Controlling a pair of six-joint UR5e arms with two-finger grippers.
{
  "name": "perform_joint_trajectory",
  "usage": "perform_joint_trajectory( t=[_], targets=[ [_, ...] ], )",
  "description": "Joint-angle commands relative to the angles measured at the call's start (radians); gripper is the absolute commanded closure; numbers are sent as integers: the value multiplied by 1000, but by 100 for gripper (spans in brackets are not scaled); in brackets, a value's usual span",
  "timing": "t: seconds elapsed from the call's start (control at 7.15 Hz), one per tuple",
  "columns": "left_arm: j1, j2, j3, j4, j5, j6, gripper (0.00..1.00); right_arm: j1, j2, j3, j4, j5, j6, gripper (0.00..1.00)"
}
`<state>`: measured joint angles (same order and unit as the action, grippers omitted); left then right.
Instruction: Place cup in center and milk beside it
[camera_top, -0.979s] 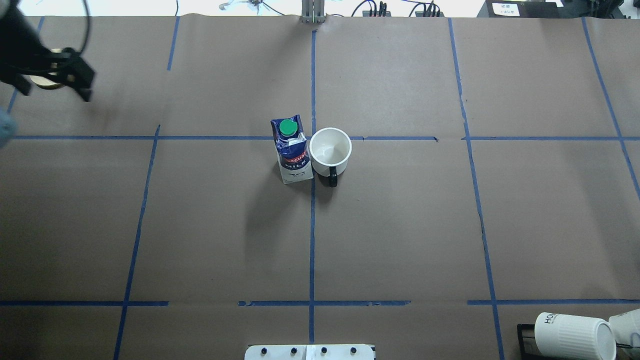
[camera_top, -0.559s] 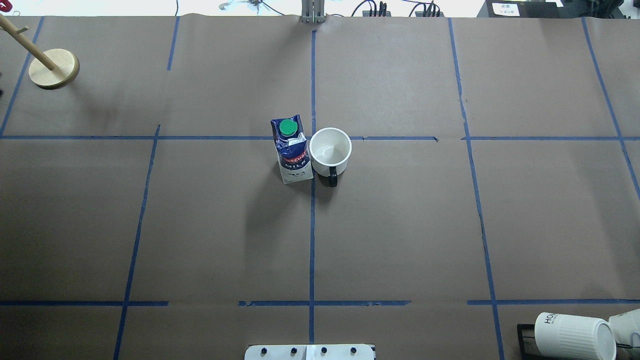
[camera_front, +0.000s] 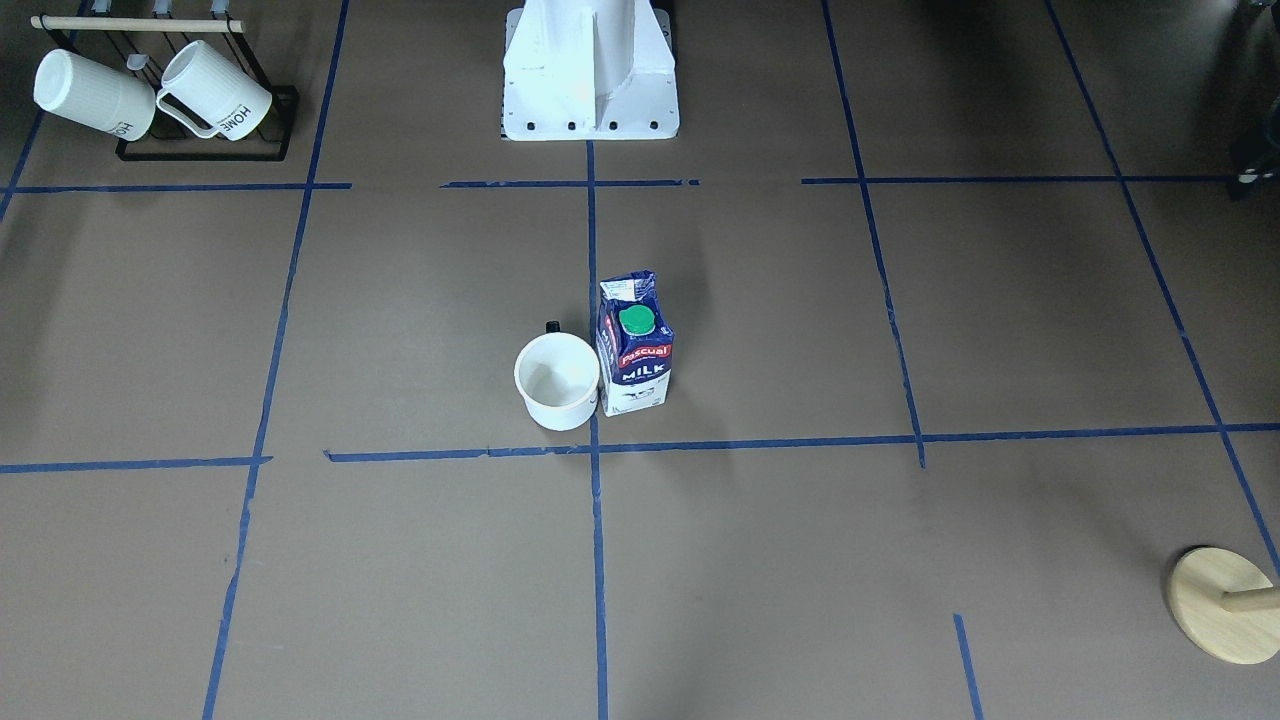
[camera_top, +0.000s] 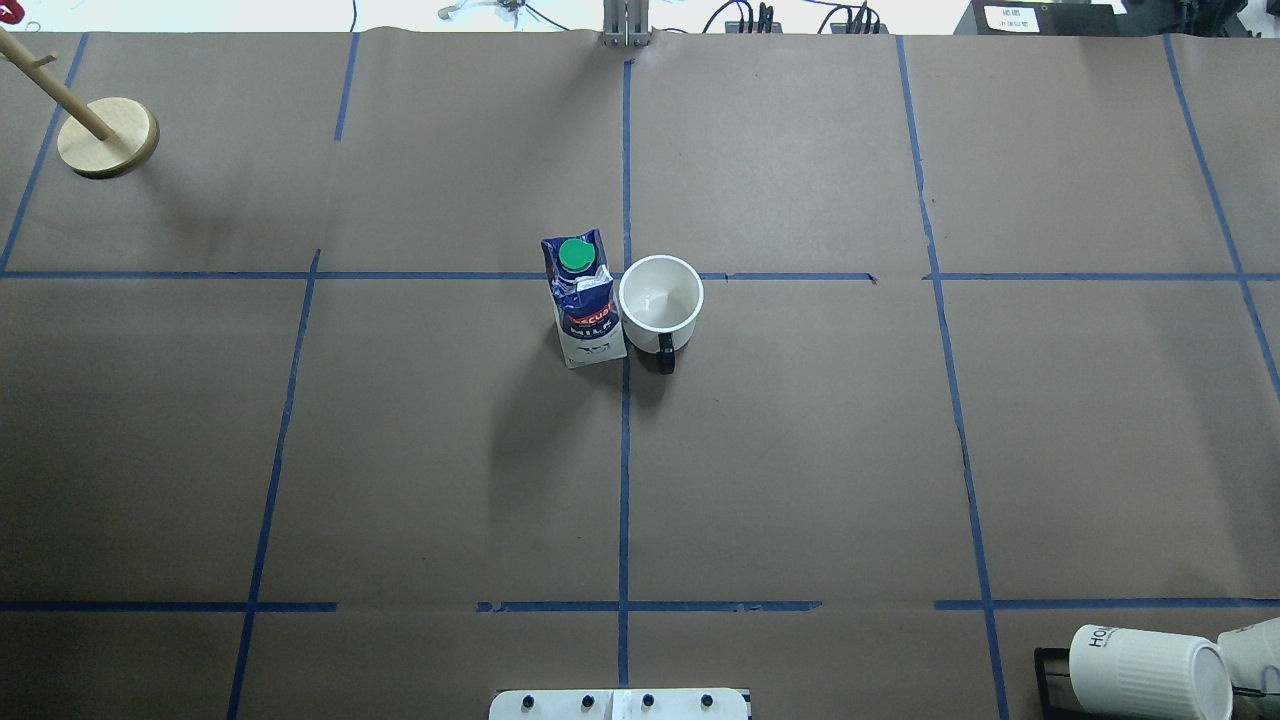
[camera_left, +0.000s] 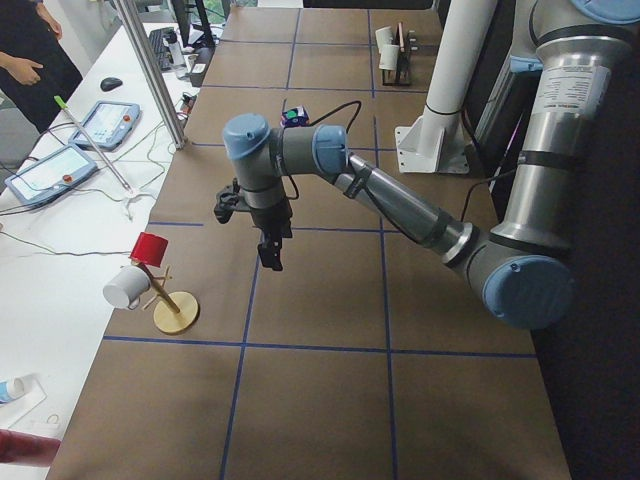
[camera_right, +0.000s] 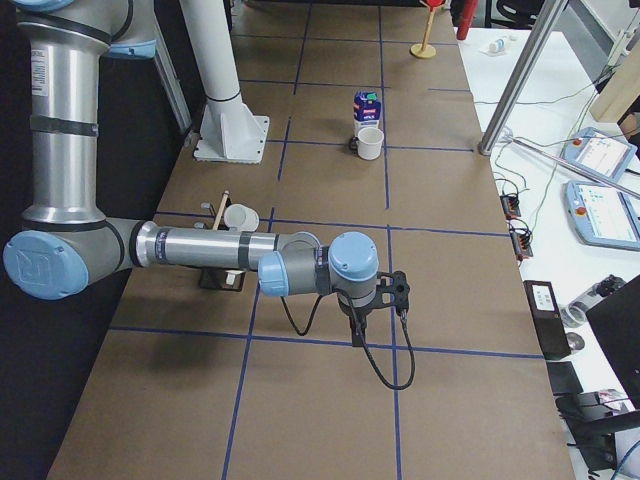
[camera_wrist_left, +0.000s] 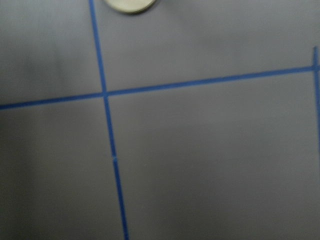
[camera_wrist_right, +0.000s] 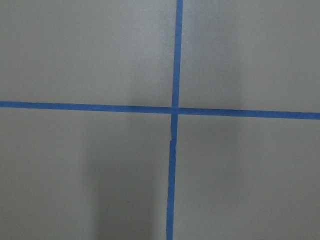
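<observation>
The white cup (camera_top: 660, 295) with a dark handle stands upright just by the center tape crossing (camera_top: 626, 276), on the robot's side of it. The dark blue milk carton (camera_top: 585, 300) with a green cap stands upright close beside the cup, on its left in the overhead view. Both also show in the front view, cup (camera_front: 557, 380) and milk (camera_front: 635, 345). My left gripper (camera_left: 271, 258) shows only in the exterior left view, near the wooden stand. My right gripper (camera_right: 356, 338) shows only in the exterior right view, far from the cup. I cannot tell whether either is open or shut.
A wooden mug stand (camera_top: 107, 137) stands at the far left corner; it bears a red and a white cup (camera_left: 135, 270). A black rack with ribbed HOME mugs (camera_front: 150, 90) stands near the robot's base (camera_front: 590, 70), on its right.
The left gripper, over the wooden stand one second ago, has moved out of the overhead view. The cup and milk have not moved.
</observation>
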<state>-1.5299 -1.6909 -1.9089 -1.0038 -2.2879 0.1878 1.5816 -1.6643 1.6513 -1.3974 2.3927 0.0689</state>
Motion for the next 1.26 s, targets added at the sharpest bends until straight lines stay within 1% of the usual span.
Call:
perform_joint_trajectory(
  t=[0.0,0.14,0.28,0.42,0.56,0.84,0.98,1.12],
  targets=[
    [-44,98,175,-298,-25,58,0,0,-3,-1,0,5,0,0],
    [-44,102,267,-393,-30,35,0,0,-3,-1,1,5,0,0],
    [-44,102,328,-450,-30,21,0,0,-2,-1,1,5,0,0],
    [-44,103,341,-473,-30,1,0,0,-2,-1,1,3,0,0],
    [-44,103,338,-475,-31,-31,0,0,-2,-1,1,3,0,0],
    [-47,108,335,-473,-33,-36,0,0,-3,-2,1,3,0,0],
    [-55,108,335,-470,-66,-37,0,0,-6,-2,1,5,0,0],
    [-55,106,337,-470,-70,-36,0,0,-6,-2,1,3,0,0]
  ],
)
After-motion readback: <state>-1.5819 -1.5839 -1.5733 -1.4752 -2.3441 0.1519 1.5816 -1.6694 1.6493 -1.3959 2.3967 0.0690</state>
